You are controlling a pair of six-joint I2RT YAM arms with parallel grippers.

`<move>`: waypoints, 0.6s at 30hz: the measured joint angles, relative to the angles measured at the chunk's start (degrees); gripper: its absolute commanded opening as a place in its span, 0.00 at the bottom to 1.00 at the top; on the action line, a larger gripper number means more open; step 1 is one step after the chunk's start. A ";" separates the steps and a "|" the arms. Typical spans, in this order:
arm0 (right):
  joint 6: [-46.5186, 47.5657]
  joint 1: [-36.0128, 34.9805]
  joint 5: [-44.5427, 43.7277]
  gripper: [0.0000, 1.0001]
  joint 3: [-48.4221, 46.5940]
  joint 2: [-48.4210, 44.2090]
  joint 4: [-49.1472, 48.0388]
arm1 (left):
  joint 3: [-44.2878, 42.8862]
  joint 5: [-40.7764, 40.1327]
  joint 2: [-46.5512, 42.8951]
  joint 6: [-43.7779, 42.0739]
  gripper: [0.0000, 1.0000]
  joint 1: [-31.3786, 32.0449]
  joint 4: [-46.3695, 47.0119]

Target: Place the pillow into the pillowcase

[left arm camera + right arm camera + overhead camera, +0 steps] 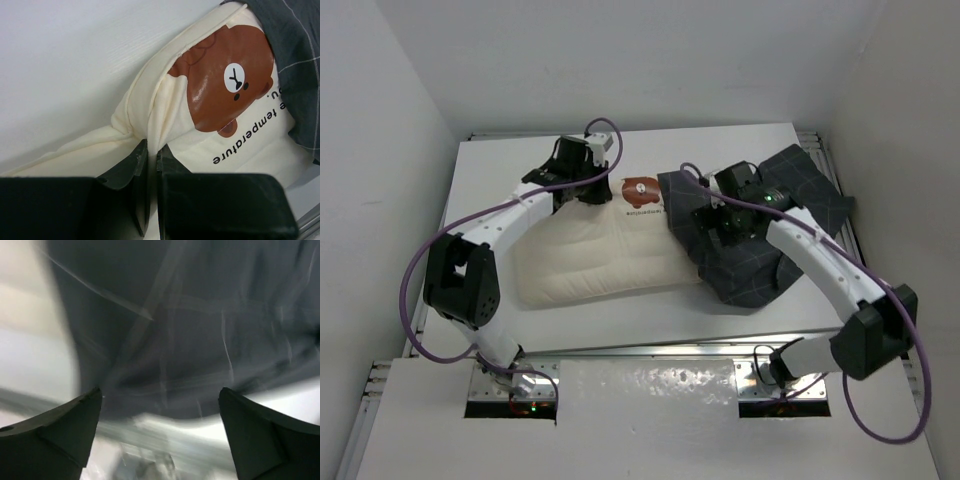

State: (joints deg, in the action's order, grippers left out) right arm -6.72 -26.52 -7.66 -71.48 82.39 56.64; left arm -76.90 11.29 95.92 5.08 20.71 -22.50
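Note:
The cream pillow (590,255) lies across the middle of the table, its right end tucked into the dark checked pillowcase (750,265). A brown bear print (225,85) shows on the far corner next to the case's edge (295,45). My left gripper (598,190) is at that far corner, shut on a bunched fold of the pillow's cream cloth (151,150). The right gripper (722,225) hovers over the pillowcase with its jaws wide apart. In the blurred right wrist view dark cloth (190,330), white table and a metal rail lie beyond the open fingers (160,396), nothing between them.
The white table (520,160) is boxed in by white walls at the left, back and right. A metal rail (650,350) runs along its near edge. Purple cables (415,270) loop off both arms.

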 measured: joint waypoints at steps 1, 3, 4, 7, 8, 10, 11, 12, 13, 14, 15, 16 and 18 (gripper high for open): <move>-1.31 0.15 1.36 0.99 1.27 -2.03 -4.28 | 0.09 -0.11 -0.02 -0.02 0.00 0.22 0.13; -3.13 -0.02 5.79 0.99 3.04 -5.49 -12.76 | 0.11 -0.46 -0.02 -0.09 0.00 0.55 0.22; -3.74 -0.24 7.08 0.99 3.23 -6.71 -15.17 | 0.11 -0.66 -0.02 -0.11 0.00 0.76 0.28; -6.03 -0.66 8.20 0.99 0.83 -5.07 -22.10 | 0.11 -1.38 -0.02 -0.31 0.00 1.88 0.52; -6.93 -0.66 8.15 0.97 -0.92 -3.13 -23.63 | 0.11 -1.46 -0.02 -0.28 0.00 2.19 0.61; -8.37 -0.76 7.87 0.89 -4.15 1.44 -26.05 | 0.11 -1.46 -0.02 -0.24 0.00 2.62 0.76; -9.03 -0.92 7.56 0.87 -5.09 3.67 -27.36 | 0.11 -1.46 -0.02 -0.24 0.00 2.86 0.76; -9.86 -1.31 6.64 0.86 -5.25 5.51 -28.44 | 0.11 -1.49 -0.02 -0.24 0.00 2.95 0.79; -10.14 -1.75 5.95 0.85 -5.16 6.86 -28.72 | 0.11 -1.53 -0.02 -0.24 0.00 2.97 0.79; -10.51 -2.58 4.87 0.85 -4.87 8.15 -28.89 | 0.11 -1.64 -0.02 -0.26 0.00 2.97 0.79; -10.82 -3.39 3.96 0.86 -4.46 9.29 -29.11 | 0.11 -1.73 -0.02 -0.28 0.00 2.97 0.79; -11.26 -4.37 2.67 0.87 -4.07 10.27 -29.22 | 0.13 -1.75 -0.02 -0.28 0.00 2.97 0.79; -11.96 -5.77 0.33 0.89 -4.04 12.09 -29.38 | 0.15 -1.68 -0.02 -0.50 0.00 2.97 0.79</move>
State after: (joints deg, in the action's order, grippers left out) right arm -18.68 -32.29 -7.33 -75.53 94.48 27.27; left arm -76.75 9.61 95.90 4.58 23.68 -21.71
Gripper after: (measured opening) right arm 0.878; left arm 0.062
